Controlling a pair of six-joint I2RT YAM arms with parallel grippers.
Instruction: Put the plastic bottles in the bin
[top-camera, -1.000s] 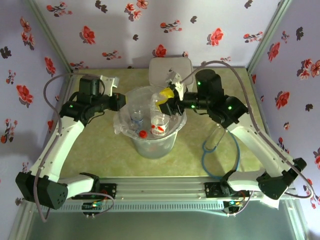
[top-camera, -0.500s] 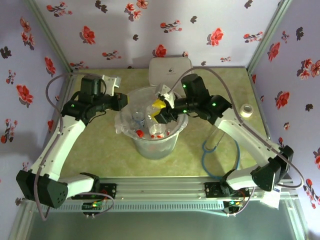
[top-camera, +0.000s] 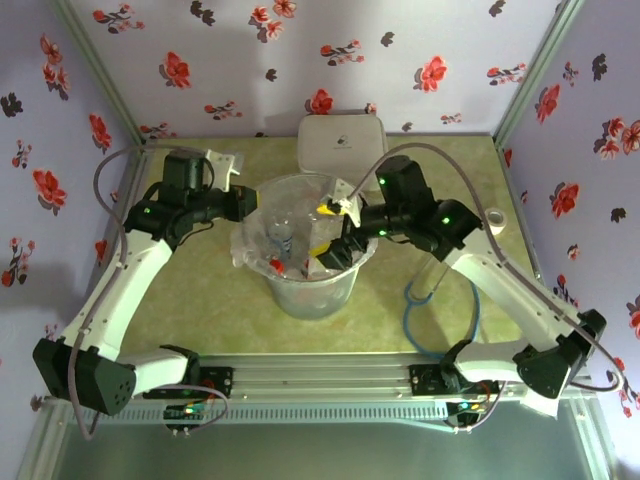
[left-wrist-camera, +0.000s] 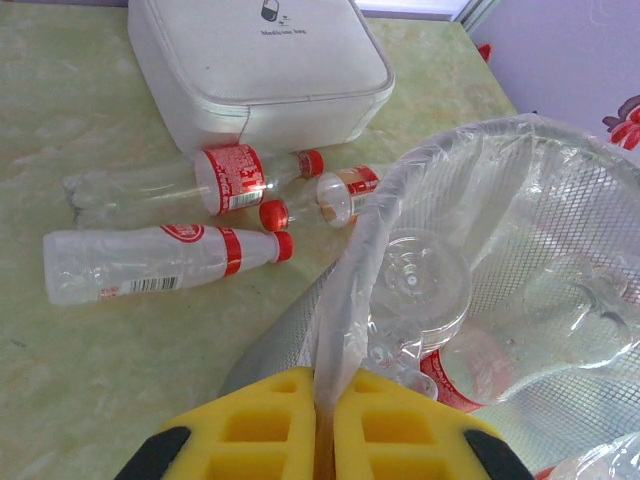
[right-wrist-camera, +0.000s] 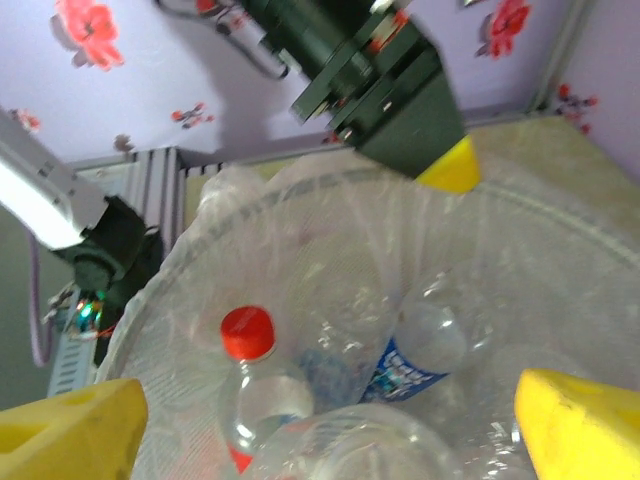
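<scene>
1. Our left end effector is clamped together on the rim of the bin. The right end effector hangs over the bin, fingers wide apart and holding nothing.
2. We would lift the right arm straight up, clear of the bag.
3. The left wrist view adds three bottles on the bench by the white box. The right wrist view adds a red-capped bottle inside the bin.

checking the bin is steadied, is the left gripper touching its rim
Touching. The left wrist view shows the left gripper shut on the bin rim.
</scene>
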